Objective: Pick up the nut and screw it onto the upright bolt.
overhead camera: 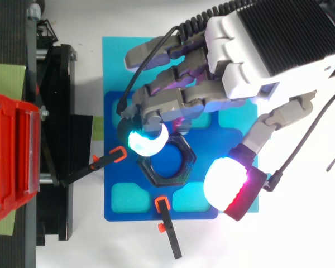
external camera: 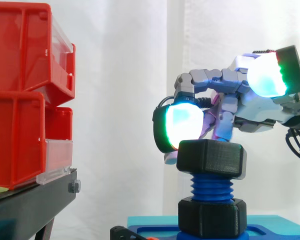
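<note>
The nut (external camera: 211, 159) sits level atop the upright bolt (external camera: 211, 187), its hole facing up along the bolt's vertical axis. Over the bolt, the hand (overhead camera: 279, 39) is loosely spread, gripping nothing. One of its fingers (external camera: 182, 125) touches the nut's rim, and the thumb (overhead camera: 223, 181) stands clear. Open room separates the bolt from the red bins (external camera: 25, 100).

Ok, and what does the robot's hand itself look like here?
The hand has a white housing with a black ribbed panel on its back, and grey segmented fingers with a purplish sheen. Its fingertips are thick rounded pads in dark shells, glowing white-cyan with green edges; another pad glows white-pink with a red rim.
</note>
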`<state>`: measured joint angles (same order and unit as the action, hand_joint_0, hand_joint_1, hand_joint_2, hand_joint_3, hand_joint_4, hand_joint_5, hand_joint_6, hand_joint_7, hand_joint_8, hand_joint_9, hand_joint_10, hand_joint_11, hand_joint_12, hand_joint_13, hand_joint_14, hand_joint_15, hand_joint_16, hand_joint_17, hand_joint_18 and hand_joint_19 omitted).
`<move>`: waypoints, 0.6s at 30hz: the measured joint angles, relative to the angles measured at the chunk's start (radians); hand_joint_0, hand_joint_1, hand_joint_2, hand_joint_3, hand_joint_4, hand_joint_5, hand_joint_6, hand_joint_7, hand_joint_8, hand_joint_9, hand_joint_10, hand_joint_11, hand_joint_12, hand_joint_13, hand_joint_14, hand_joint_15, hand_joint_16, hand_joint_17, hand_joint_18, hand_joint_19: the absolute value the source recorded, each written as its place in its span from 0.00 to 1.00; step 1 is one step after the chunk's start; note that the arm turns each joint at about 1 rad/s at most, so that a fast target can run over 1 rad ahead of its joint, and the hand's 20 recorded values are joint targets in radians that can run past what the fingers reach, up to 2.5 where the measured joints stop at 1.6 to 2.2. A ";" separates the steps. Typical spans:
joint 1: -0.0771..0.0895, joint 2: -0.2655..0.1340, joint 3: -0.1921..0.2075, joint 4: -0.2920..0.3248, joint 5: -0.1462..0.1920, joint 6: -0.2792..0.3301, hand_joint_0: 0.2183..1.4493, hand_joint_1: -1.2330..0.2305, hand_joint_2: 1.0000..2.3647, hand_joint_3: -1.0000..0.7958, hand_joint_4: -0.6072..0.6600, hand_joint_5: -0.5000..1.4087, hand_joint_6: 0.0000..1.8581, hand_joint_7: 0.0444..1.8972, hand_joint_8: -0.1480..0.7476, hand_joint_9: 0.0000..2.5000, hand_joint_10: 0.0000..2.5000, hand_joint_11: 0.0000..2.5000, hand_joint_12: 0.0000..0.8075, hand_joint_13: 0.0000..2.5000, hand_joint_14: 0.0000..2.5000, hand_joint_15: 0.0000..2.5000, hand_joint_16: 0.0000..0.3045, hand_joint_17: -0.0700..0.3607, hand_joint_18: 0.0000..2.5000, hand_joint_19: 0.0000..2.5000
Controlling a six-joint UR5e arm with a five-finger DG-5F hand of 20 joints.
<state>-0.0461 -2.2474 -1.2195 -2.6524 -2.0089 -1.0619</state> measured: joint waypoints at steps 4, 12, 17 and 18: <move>-0.004 0.000 0.000 0.000 -0.002 0.000 0.24 0.65 0.00 0.28 0.56 0.28 0.31 0.75 0.44 0.56 0.00 0.12 0.23 0.33 0.00 0.00 0.03 0.21 0.16 0.00; -0.013 0.000 0.000 0.000 -0.009 -0.001 0.24 0.64 0.00 0.28 0.53 0.29 0.32 0.71 0.41 0.61 0.00 0.11 0.21 0.37 0.00 0.00 0.03 0.21 0.19 0.00; -0.023 0.000 0.003 0.000 -0.023 -0.001 0.24 0.63 0.00 0.28 0.52 0.29 0.33 0.68 0.38 0.64 0.00 0.11 0.20 0.40 0.00 0.00 0.02 0.20 0.22 0.00; -0.025 0.000 0.005 0.000 -0.027 -0.001 0.24 0.63 0.00 0.28 0.52 0.29 0.33 0.68 0.36 0.65 0.00 0.11 0.20 0.41 0.00 0.00 0.02 0.20 0.23 0.00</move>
<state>-0.0715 -2.2473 -1.2147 -2.6526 -2.0354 -1.0630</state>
